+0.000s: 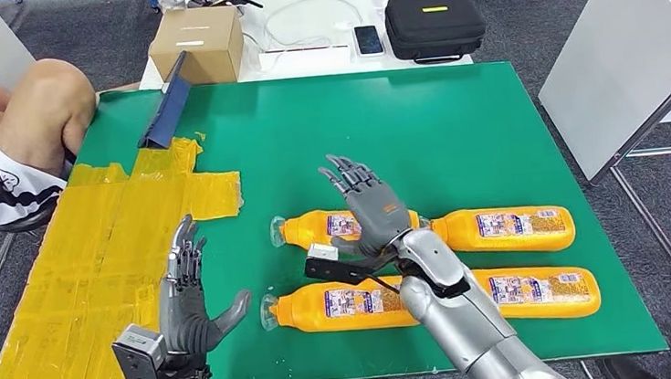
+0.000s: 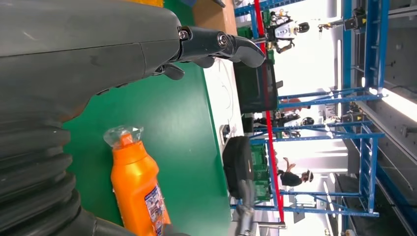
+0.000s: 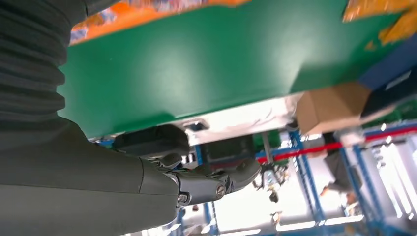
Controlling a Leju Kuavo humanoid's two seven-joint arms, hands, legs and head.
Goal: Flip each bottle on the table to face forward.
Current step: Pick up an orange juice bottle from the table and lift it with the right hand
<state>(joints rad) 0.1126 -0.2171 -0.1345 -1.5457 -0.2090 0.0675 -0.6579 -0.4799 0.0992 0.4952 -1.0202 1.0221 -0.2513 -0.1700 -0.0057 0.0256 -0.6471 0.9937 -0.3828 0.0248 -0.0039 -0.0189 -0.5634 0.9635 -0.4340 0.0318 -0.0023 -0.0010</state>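
Several orange bottles with printed labels lie on their sides in two rows on the green table (image 1: 455,133). My right hand (image 1: 365,207) hovers open, fingers spread, over the far left bottle (image 1: 312,228), partly hiding it. The far right bottle (image 1: 505,230) lies beside it. My right forearm crosses the near left bottle (image 1: 342,303) and the near right bottle (image 1: 542,290). My left hand (image 1: 190,298) is open, palm toward the near left bottle's cap, a short gap away. The left wrist view shows the far left bottle past my left hand (image 2: 98,44). My right hand (image 3: 98,182) holds nothing.
A yellow taped patch (image 1: 91,266) covers the table's left part, with a dark blue bar (image 1: 168,103) at the back. A person's knee (image 1: 40,105) is at the far left corner. Behind stand a cardboard box (image 1: 197,44), a phone (image 1: 368,39) and a black case (image 1: 435,23).
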